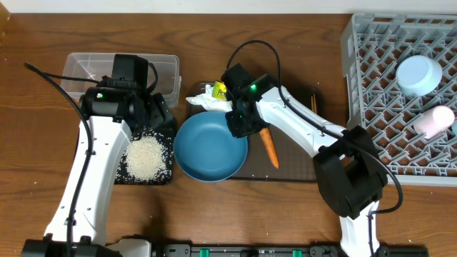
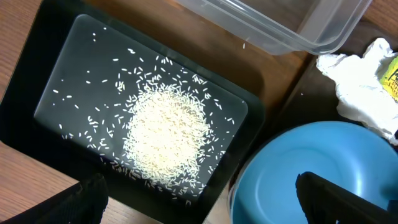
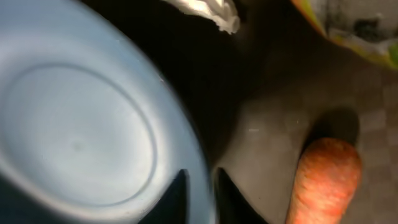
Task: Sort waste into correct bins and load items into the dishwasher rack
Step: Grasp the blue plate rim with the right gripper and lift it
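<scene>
On the brown wooden table [image 1: 43,143], the wide blue bowl [image 1: 207,150] rests at the left end of the flat dark-brown serving tray [image 1: 293,153], well apart from the grey lattice dishwasher rack [image 1: 371,64]; our right gripper [image 3: 202,193] pinches its rim; our left gripper [image 2: 208,202] hangs wide open above the shallow black tray [image 1: 161,176]. We should lift straight up, level, clear of the orange carrot [image 1: 269,146]; the blurred wrist view hides how deep the pinch sits.

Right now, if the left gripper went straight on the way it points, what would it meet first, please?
Most likely the rice heap in the black tray: the left gripper hangs open above it, pointing down. The blue bowl sits off to one side. Depth is hard to judge.
</scene>
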Robot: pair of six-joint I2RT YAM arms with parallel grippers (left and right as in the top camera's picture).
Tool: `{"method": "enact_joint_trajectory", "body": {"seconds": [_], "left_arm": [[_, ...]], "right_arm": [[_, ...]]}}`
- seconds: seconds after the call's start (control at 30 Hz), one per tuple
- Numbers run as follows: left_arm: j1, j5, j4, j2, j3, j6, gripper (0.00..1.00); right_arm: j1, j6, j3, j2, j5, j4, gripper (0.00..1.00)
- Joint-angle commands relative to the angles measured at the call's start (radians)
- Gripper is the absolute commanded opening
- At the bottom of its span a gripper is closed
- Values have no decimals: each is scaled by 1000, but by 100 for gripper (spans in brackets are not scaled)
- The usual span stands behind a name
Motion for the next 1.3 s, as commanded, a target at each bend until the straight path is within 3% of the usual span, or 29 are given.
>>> {"method": "enact_joint_trajectory", "body": {"seconds": [0.0, 0.33, 0.77, 1.0, 1.13, 1.2, 1.27], "left_arm": [[3, -8, -1, -3, 11, -10, 99], [3, -8, -1, -3, 11, -10, 99], [3, -8, -1, -3, 11, -10, 99], [3, -8, -1, -3, 11, -10, 99], [3, -8, -1, -3, 11, -10, 99], [3, -8, -1, -3, 11, -10, 99], [3, -8, -1, -3, 11, -10, 99]], "right_arm": [[0, 7, -2, 3, -8, -5, 3], [-56, 2, 38, -72, -8, -99, 1], [-179, -45, 39, -308, -8, -161, 1], [-294, -66, 39, -369, -9, -187, 1], [-319, -154, 39, -369, -97, -190, 2], [-309, -203, 39, -369, -151, -190, 9], [-286, -240, 39, -368, -169, -191, 35]]}}
